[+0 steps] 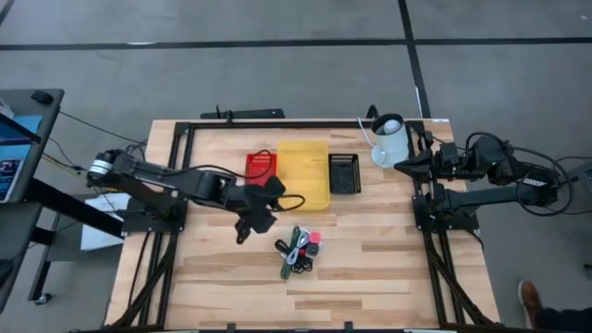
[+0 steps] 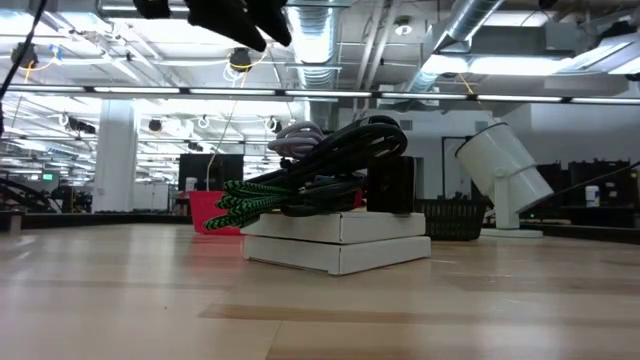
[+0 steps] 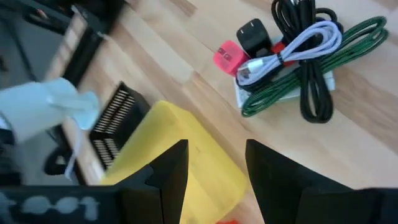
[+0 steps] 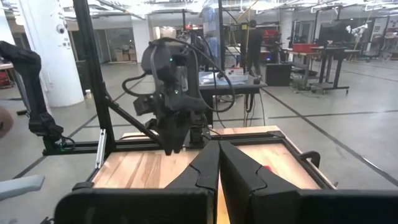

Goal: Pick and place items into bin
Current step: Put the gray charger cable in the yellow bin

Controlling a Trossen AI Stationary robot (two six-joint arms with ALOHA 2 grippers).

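My left tool point(image 1: 248, 225) hangs above the bench point(image 1: 388, 268), its fingers point(image 3: 166, 174) apart with nothing between them. It sits just in front of the yellow bin point(image 1: 303, 173) and beside the red bin point(image 1: 261, 166), with the yellow bin's near corner showing right past my fingertips in the wrist view.

The pile point(image 1: 298, 251) lies on the bench near the tool, off to its right and a little closer to the front edge, not touching it. In the pile a white packet point(image 3: 328, 79) lies at the bottom, with the green cable point(image 3: 348, 43) coiled over it, a black cable point(image 3: 297, 14) and a white cable point(image 3: 317, 37) looped on top. A black block point(image 3: 254, 36) sits at the pile's edge, touching a pink piece point(image 3: 226, 57) beside it. From bench height the packet point(image 2: 340, 240) lies flat with the cables heaped on it.

A black basket point(image 1: 344, 173) stands just right of the yellow bin, and a white lamp point(image 1: 389, 139) stands near the bench's far right corner.

My right tool point(image 4: 217, 163) waits above the right side of the bench, fingers pressed together and holding nothing.
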